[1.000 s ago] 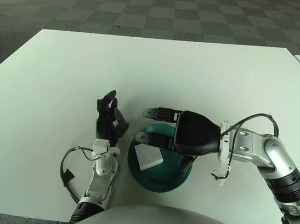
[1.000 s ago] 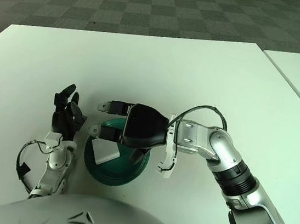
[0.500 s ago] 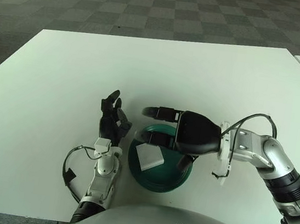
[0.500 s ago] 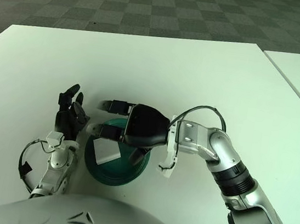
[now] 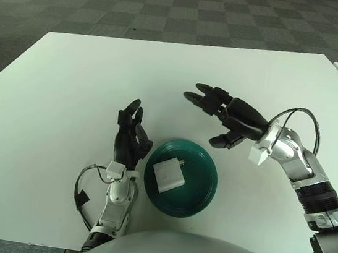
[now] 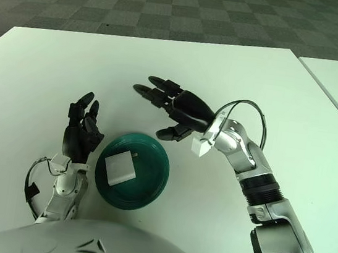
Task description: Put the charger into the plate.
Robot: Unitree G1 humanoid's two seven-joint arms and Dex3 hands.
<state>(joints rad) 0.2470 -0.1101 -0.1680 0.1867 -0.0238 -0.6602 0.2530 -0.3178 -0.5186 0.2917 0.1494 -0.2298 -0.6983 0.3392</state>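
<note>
charger [image 5: 169, 175] lies flat in the green plate [image 5: 200, 196], so placement looks done. right hand [image 5: 220, 114] above table beyond plate, fingers spread, empty. left hand [image 5: 131, 139] beside plate's left rim, fingers loose.

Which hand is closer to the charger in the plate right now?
The left hand. It shows just left of the green plate's rim, beside the charger, fingers open. The right hand is open too, up beyond the plate's far right edge, holding nothing.
</note>
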